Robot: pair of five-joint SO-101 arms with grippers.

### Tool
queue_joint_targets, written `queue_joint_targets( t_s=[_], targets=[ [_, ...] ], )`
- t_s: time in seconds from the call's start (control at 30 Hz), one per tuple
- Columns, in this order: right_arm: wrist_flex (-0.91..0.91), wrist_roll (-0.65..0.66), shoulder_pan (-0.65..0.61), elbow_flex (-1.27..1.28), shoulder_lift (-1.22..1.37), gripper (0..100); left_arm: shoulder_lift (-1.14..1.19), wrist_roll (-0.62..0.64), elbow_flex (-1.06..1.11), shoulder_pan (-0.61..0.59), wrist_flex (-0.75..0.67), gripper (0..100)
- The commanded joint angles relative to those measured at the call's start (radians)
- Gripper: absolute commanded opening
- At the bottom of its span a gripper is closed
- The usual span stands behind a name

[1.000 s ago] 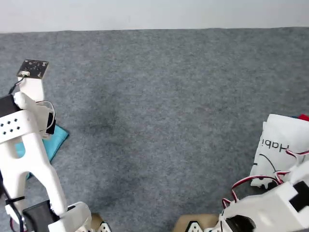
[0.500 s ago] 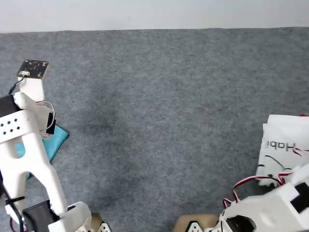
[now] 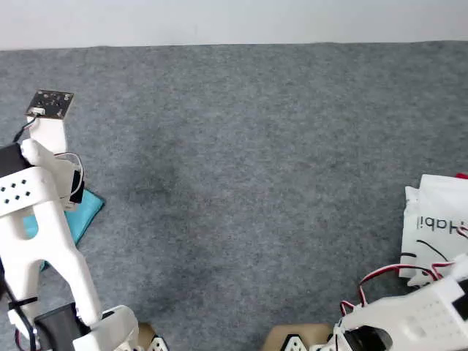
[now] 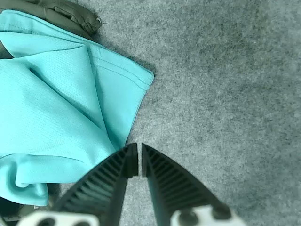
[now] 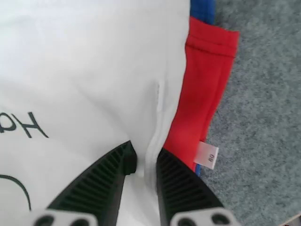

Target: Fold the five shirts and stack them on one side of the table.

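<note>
- Right gripper [image 5: 146,162] pinches a fold of the white shirt [image 3: 442,219] at the tabletop's [image 3: 256,146] right edge, over a red shirt [image 5: 202,94].
- Left gripper [image 4: 139,162], tips nearly together and empty, hangs beside the turquoise shirt [image 4: 51,94] at the left edge.

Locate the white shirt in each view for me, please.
High view: white shirt at the right edge.
Right wrist view: white shirt held in the jaws of the right gripper, atop a red shirt.
Left wrist view: a turquoise shirt instead.
Shared landmark: the grey table cover.
</note>
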Motion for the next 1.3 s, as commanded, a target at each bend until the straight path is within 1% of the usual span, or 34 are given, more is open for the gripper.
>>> queue_joint_targets(
  t_s=[0.0,0.1,0.17,0.3,0.5,0.53,0.6,0.77,0.8,0.87,0.93,1.13,1.27],
  targets=[
    [0.022,0.011,0.007,-0.064,0.005,4.8,-0.031,0.000,-0.002,0.005,0.011,2],
    [0.067,0.005,-0.005,-0.068,-0.005,16.5,-0.031,0.000,-0.002,0.006,0.009,2],
    [0.088,-0.003,-0.010,-0.068,-0.038,22.1,-0.031,0.000,-0.002,0.006,0.006,2],
    [0.091,-0.037,-0.027,-0.066,-0.122,22.8,-0.031,0.000,-0.002,0.006,0.006,2],
    [0.205,-0.032,-0.110,-0.066,-0.245,22.6,-0.031,0.000,-0.002,0.006,0.006,2],
    [0.228,-0.032,-0.127,-0.066,-0.257,22.4,-0.031,0.000,-0.002,0.006,0.006,2],
    [0.265,-0.034,-0.159,-0.063,-0.275,18.6,-0.031,0.000,-0.002,0.006,0.006,2],
    [0.318,-0.032,-0.217,-0.034,-0.274,2.0,-0.031,0.000,-0.002,0.006,0.006,2],
    [0.317,-0.032,-0.223,-0.020,-0.269,0.4,-0.031,0.000,-0.002,0.006,0.006,2],
    [0.314,-0.032,-0.226,0.008,-0.251,1.8,-0.031,0.000,-0.002,0.006,0.006,2],
    [0.286,-0.032,-0.226,0.044,-0.216,0.9,-0.029,0.000,-0.002,0.006,0.006,2],
    [0.142,-0.032,-0.246,0.196,-0.068,0.9,-0.029,0.000,0.039,0.006,0.005,2],
    [0.124,-0.037,-0.278,0.215,-0.042,0.9,-0.029,0.000,0.051,0.006,0.005,2]
  ],
)
